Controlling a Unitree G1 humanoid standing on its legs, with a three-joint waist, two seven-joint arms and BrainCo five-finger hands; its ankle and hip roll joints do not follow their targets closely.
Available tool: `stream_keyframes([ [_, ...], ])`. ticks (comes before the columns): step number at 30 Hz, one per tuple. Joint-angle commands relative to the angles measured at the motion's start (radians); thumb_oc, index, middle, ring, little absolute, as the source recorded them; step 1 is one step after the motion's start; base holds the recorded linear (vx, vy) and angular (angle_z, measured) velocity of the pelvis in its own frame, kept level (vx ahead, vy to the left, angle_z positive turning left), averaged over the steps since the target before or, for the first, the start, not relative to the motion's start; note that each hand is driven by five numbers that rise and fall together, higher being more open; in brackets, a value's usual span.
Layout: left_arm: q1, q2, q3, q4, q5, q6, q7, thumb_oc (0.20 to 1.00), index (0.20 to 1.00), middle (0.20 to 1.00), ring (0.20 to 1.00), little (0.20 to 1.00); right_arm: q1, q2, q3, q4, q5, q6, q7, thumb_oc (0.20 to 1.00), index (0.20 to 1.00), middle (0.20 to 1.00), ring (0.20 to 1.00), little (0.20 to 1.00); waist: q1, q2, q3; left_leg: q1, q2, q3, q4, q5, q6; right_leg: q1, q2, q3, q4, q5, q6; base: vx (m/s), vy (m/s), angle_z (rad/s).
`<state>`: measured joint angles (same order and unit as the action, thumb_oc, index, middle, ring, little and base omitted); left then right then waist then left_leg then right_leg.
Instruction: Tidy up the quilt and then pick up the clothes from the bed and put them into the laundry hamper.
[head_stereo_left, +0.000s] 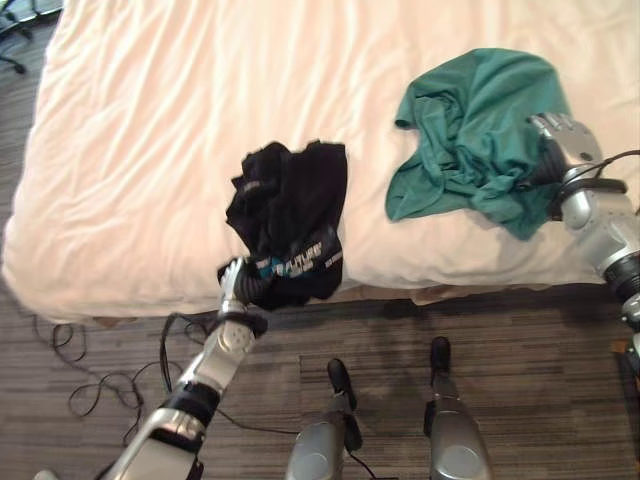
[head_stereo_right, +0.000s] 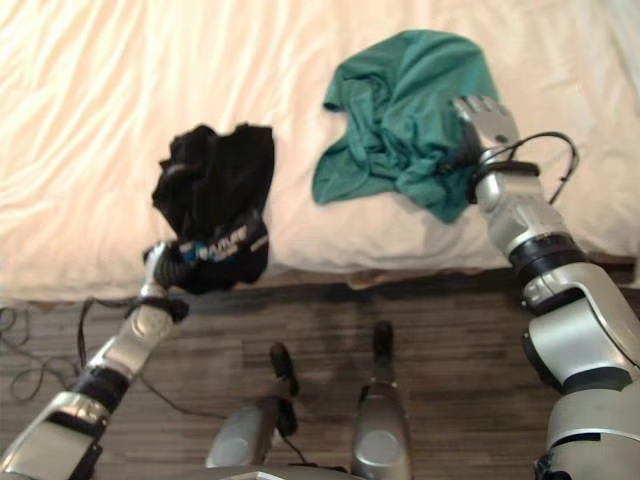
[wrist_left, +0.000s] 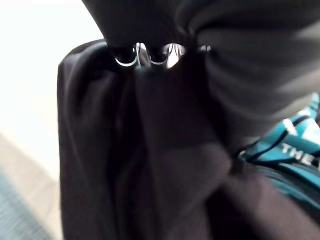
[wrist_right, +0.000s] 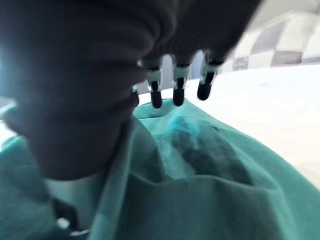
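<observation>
The far and left parts of the bed (head_stereo_left: 150, 120) lie bare, wrinkled quilt (head_stereo_left: 200, 70) with open room above. A strip of bare quilt separates the black garment (head_stereo_left: 290, 215) at the near edge from the green garment (head_stereo_left: 475, 130) on the right. Floor (head_stereo_left: 380, 330) before the bed lies open between the 2 arms.

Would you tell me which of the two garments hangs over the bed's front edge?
The black garment, gripped by the left hand; the green one lies wholly on the quilt.
</observation>
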<state>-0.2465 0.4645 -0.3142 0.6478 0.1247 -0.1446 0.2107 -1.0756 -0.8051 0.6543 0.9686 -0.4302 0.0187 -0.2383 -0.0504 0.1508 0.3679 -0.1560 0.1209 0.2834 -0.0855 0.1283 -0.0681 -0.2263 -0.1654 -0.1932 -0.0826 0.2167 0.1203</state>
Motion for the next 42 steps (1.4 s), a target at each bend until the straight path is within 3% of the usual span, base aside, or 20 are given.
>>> stream_keyframes([
  [1,0.14,0.012,-0.073,0.04,-0.085,0.013,-0.075,0.2,0.2,0.2,0.2,0.2,-0.107,0.014,0.077,0.216,-0.02,0.021,0.038,0.727,0.727,0.727,0.727,0.727,0.057,-0.03,-0.002,-0.02,0.043,-0.019,-0.002,-0.036,-0.104,0.003,-0.068,-0.005,-0.005,-0.12,0.096,0.02,-0.021,0.3],
  [2,0.164,0.019,-0.065,-0.027,-0.138,0.01,-0.097,0.2,0.2,0.2,0.2,0.2,-0.059,0.033,0.06,0.329,-0.058,0.046,0.078,0.2,0.2,0.2,0.2,0.2,0.069,-0.016,-0.002,-0.016,0.041,-0.028,-0.002,-0.033,-0.105,0.023,-0.073,-0.022,-0.005,-0.125,0.097,0.01,-0.019,0.3],
  [9,0.218,0.007,-0.046,-0.136,-0.18,0.014,-0.171,0.2,0.2,0.2,0.2,0.2,0.171,0.081,-0.166,0.29,0.079,0.051,0.098,0.2,0.2,0.2,0.2,0.2,0.073,-0.031,-0.029,0.025,0.024,-0.052,-0.002,-0.054,-0.089,0.094,-0.092,-0.058,-0.005,-0.129,0.102,0.03,0.074,0.38],
  [10,0.215,-0.011,-0.021,-0.122,-0.153,0.025,-0.168,0.2,0.2,0.2,0.2,0.2,0.388,0.139,-0.276,0.131,0.189,0.026,0.088,0.2,0.2,0.2,0.2,0.2,0.051,-0.063,-0.037,0.051,0.019,-0.048,-0.002,-0.078,-0.077,0.112,-0.095,-0.056,-0.005,-0.126,0.106,0.02,0.117,0.12],
  [11,0.215,-0.01,-0.022,-0.122,-0.153,0.025,-0.168,0.2,0.2,0.2,0.2,0.2,0.391,0.139,-0.278,0.128,0.189,0.027,0.089,0.2,0.2,0.2,0.2,0.2,0.052,-0.064,-0.04,0.047,0.018,-0.048,-0.002,-0.076,-0.076,0.108,-0.096,-0.056,-0.005,-0.124,0.106,0.03,0.137,0.02],
  [12,0.215,-0.012,0.025,-0.101,-0.131,0.043,-0.171,0.2,0.2,0.2,0.2,0.2,0.598,0.158,-0.348,-0.098,0.223,0.009,0.11,0.2,0.2,0.2,0.2,0.2,0.028,-0.102,-0.053,0.067,0.013,-0.042,-0.002,-0.095,-0.065,0.118,-0.097,-0.053,-0.005,-0.121,0.109,0.0,0.056,-0.05],
  [13,0.215,-0.012,0.025,-0.101,-0.131,0.043,-0.171,0.2,0.2,0.2,0.2,0.2,0.599,0.158,-0.348,-0.098,0.223,0.009,0.11,0.2,0.2,0.2,0.2,0.2,0.028,-0.102,-0.054,0.066,0.013,-0.042,-0.002,-0.095,-0.065,0.117,-0.097,-0.053,-0.005,-0.121,0.109,0.01,0.083,0.0],
  [15,0.229,-0.025,0.092,-0.051,-0.097,0.059,-0.162,0.2,0.2,0.2,0.2,0.2,0.888,0.239,-0.447,-0.316,0.282,-0.019,0.162,0.2,0.2,0.2,0.2,0.2,-0.004,-0.157,-0.078,0.106,0.007,-0.027,-0.002,-0.123,-0.05,0.139,-0.103,-0.045,-0.003,-0.116,0.116,0.02,0.097,-0.12],
  [20,0.269,-0.045,0.132,-0.007,-0.086,0.071,-0.176,0.2,0.2,0.2,0.2,0.2,1.132,0.364,-0.49,-0.399,0.383,-0.058,0.257,0.2,0.2,0.2,0.2,0.2,-0.036,-0.196,-0.103,0.155,-0.005,-0.019,-0.002,-0.145,-0.027,0.134,-0.105,-0.005,0.087,-0.128,0.127,0.0,0.12,-0.21],
  [21,0.274,-0.048,0.137,0.017,-0.081,0.075,-0.182,0.2,0.2,0.2,0.2,0.2,1.169,0.386,-0.487,-0.406,0.406,-0.063,0.287,0.2,0.2,0.2,0.2,0.2,-0.045,-0.201,-0.104,0.164,-0.004,-0.021,-0.002,-0.146,-0.026,0.125,-0.098,0.017,0.123,-0.123,0.132,-0.08,0.042,-0.28],
  [23,0.271,-0.061,0.126,0.07,-0.066,0.076,-0.177,0.2,0.2,0.2,0.2,0.2,1.226,0.424,-0.465,-0.41,0.441,-0.071,0.321,0.2,0.2,0.2,0.2,0.2,-0.077,-0.198,-0.109,0.169,-0.004,-0.052,-0.002,-0.141,-0.015,0.113,0.002,0.181,0.218,-0.195,0.128,-0.08,0.049,-0.15],
  [25,0.263,-0.069,0.118,0.08,-0.074,0.078,-0.172,0.2,0.2,0.2,0.2,0.2,1.217,0.43,-0.456,-0.388,0.457,-0.073,0.315,0.2,0.2,0.2,0.2,0.2,-0.08,-0.192,-0.118,0.162,-0.009,-0.073,-0.002,-0.134,-0.008,0.124,0.055,0.255,0.231,-0.24,0.114,-0.04,0.011,0.41],
  [28,0.256,-0.114,0.121,0.118,-0.109,0.074,-0.15,0.2,0.2,0.2,0.2,0.2,1.161,0.459,-0.398,-0.313,0.435,-0.066,0.3,0.2,0.2,0.2,0.2,0.2,-0.038,-0.185,-0.145,0.151,-0.037,-0.139,-0.002,-0.126,0.006,0.188,0.077,0.273,0.181,-0.29,0.052,-0.05,-0.089,0.41],
  [31,0.253,-0.166,0.142,0.199,-0.154,0.068,-0.113,0.2,0.2,0.2,0.2,0.2,1.074,0.483,-0.327,-0.196,0.404,-0.061,0.286,0.2,0.2,0.2,0.2,0.2,0.017,-0.174,-0.176,0.14,-0.051,-0.19,-0.002,-0.113,0.003,0.251,0.073,0.216,0.077,-0.285,0.033,-0.02,-0.19,0.93],
  [33,0.245,-0.204,0.148,0.257,-0.208,0.062,-0.087,0.2,0.2,0.2,0.2,0.2,0.975,0.496,-0.274,-0.091,0.348,-0.049,0.236,0.2,0.2,0.2,0.2,0.2,0.094,-0.144,-0.162,0.099,-0.063,-0.253,-0.002,-0.069,-0.015,0.294,0.065,0.137,-0.003,-0.282,0.024,-0.16,-0.096,0.72],
  [35,0.239,-0.207,0.15,0.265,-0.21,0.064,-0.079,0.2,0.2,0.2,0.2,0.2,0.953,0.488,-0.278,-0.074,0.331,-0.048,0.215,0.2,0.2,0.2,0.2,0.2,0.107,-0.133,-0.148,0.075,-0.069,-0.262,0.001,-0.05,-0.029,0.299,0.057,0.096,-0.005,-0.292,0.024,-0.22,0.002,1.21],
  [36,0.222,-0.216,0.143,0.276,-0.205,0.072,-0.078,0.2,0.2,0.2,0.2,0.2,0.915,0.477,-0.3,-0.046,0.331,-0.042,0.178,0.2,0.2,0.2,0.2,0.2,0.119,-0.124,-0.122,0.02,-0.042,-0.116,0.067,-0.04,-0.04,0.3,0.026,-0.017,-0.005,-0.294,0.03,-0.21,0.034,2.09],
  [37,0.222,-0.216,0.143,0.276,-0.205,0.072,-0.078,0.2,0.2,0.2,0.2,0.2,0.914,0.477,-0.3,-0.046,0.331,-0.043,0.178,0.2,0.2,0.2,0.2,0.2,0.119,-0.124,-0.125,0.015,-0.041,-0.116,0.069,-0.04,-0.04,0.296,0.027,-0.017,-0.005,-0.293,0.03,-0.3,0.058,2.39],
  [38,0.217,-0.212,0.153,0.287,-0.203,0.074,-0.07,0.2,0.2,0.2,0.2,0.2,0.899,0.473,-0.314,-0.048,0.348,-0.038,0.163,0.2,0.2,0.2,0.2,0.2,0.118,-0.129,-0.126,0.018,-0.009,-0.005,0.109,-0.066,-0.031,0.302,0.011,-0.075,-0.005,-0.289,0.036,-0.17,0.019,2.29],
  [42,0.246,-0.201,0.181,0.288,-0.185,0.093,-0.057,0.2,0.2,0.2,0.2,0.2,0.976,0.479,-0.422,-0.081,0.427,-0.02,0.117,0.2,0.2,0.2,0.2,0.2,0.111,-0.159,-0.171,0.091,0.059,0.088,0.241,-0.18,-0.028,0.365,-0.05,-0.303,0.012,-0.285,0.019,-0.12,0.137,1.84],
])
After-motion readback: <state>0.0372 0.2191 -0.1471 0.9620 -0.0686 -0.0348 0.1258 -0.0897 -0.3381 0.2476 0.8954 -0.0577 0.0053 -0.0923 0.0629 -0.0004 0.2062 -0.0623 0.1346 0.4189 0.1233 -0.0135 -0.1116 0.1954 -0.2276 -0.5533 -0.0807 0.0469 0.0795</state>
